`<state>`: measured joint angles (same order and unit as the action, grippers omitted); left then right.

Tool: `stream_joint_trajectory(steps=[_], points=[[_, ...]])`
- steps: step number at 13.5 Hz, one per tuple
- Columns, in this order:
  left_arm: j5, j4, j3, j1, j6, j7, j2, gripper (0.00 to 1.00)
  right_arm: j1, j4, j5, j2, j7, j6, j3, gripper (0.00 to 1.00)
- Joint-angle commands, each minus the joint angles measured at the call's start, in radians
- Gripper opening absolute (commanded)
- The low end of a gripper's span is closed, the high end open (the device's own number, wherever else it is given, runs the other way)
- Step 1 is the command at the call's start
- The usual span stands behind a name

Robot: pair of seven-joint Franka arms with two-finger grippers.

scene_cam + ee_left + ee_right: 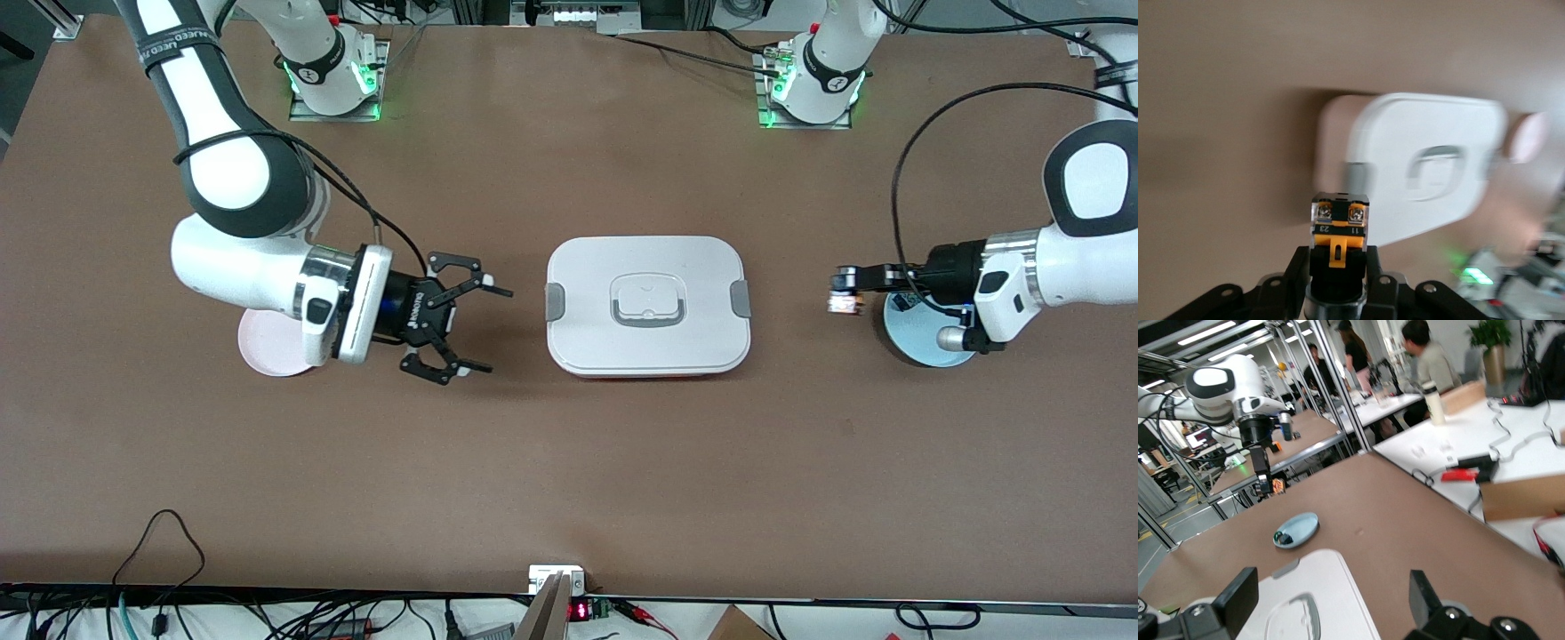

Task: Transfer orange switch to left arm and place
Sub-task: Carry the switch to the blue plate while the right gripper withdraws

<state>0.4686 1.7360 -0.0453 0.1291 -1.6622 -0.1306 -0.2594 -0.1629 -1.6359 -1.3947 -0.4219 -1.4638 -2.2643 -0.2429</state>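
Left gripper (840, 293) fingers clamp the blocky orange switch (845, 303) near the rounded box (647, 307).

The box (647, 307) sits mid-frame; the right gripper (484, 327) gapes at center-left, and the left gripper (843, 293) clamps the orange switch (845, 303) at center-right.

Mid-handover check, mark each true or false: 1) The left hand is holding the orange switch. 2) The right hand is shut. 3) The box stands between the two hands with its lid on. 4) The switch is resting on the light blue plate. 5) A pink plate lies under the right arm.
1) True: the left hand is shut on the orange switch.
2) False: the right hand is open and holds nothing.
3) True: the box stands closed between them.
4) False: the switch is held in the air, beside the light blue plate.
5) True: the pink plate shows partly under the right arm.
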Motion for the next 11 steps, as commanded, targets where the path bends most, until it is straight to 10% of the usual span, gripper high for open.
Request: stream_joint_trajectory(steps=[1, 5, 11], points=[[-0.259, 0.007, -0.011, 0.065, 0.003, -0.081, -0.027, 0.0, 0.04, -0.125, 0.049, 0.068, 0.165, 0.015, 0.002, 1.0], [-0.563, 0.068, -0.011, 0.188, -0.19, -0.093, -0.089, 0.0, 0.086, -0.157, 0.222, 0.084, 0.591, 0.048, 0.007, 1.0], [-0.605, 0.263, -0.01, 0.241, -0.513, -0.092, -0.124, 0.0, 0.103, -0.141, 0.756, 0.129, 1.234, 0.242, 0.048, 1.0]])
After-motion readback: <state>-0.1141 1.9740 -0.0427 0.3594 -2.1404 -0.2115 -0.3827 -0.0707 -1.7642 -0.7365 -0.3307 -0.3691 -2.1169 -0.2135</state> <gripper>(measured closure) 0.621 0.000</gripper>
